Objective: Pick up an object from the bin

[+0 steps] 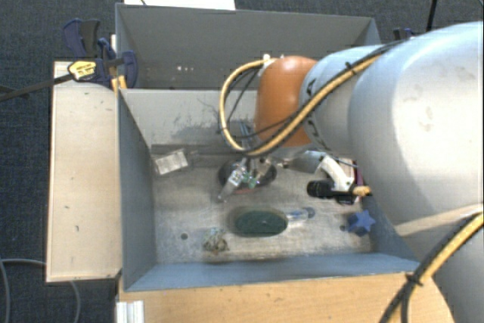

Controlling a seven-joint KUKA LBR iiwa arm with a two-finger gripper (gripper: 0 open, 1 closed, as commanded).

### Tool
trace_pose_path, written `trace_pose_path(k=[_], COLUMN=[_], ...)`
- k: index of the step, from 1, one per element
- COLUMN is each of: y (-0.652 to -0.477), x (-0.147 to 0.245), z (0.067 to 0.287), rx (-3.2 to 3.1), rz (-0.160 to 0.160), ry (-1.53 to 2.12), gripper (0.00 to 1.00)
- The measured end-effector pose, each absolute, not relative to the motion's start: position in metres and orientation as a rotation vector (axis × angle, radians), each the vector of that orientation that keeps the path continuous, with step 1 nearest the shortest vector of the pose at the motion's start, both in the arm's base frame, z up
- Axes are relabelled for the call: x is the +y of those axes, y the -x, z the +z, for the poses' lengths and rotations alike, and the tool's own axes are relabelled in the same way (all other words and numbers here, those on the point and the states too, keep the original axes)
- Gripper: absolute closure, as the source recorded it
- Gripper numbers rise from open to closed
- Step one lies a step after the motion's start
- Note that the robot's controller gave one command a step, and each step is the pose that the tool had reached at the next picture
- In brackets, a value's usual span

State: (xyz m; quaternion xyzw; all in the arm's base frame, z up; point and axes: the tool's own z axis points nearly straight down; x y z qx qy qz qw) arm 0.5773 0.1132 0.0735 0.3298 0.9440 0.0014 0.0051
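My gripper (243, 178) is low in the middle of the bin, under the orange wrist cover, close to the floor. Just in front of it lies a dark green oval pad (259, 222), apart from the gripper. A small clear item with a blue tip (300, 215) rests at the pad's right end. To the gripper's right lies a white and black tool (333, 179) with an orange bit at its end. I see nothing held by the gripper.
A crumpled clear wrapper (170, 161) lies at the back left of the floor. A small brownish lump (215, 242) sits near the front wall. A blue star-shaped piece (358, 222) lies at the front right. The arm covers the bin's right side.
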Motion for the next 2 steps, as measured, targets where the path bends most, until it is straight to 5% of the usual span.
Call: trace_pose_path(k=[1, 2], y=[-0.577, -0.578], x=[0.114, 0.114], z=[0.074, 0.103], rx=[2.957, 2.965], rz=[0.007, 0.004], ry=[-1.032, -1.029], gripper=[1.00, 1.00])
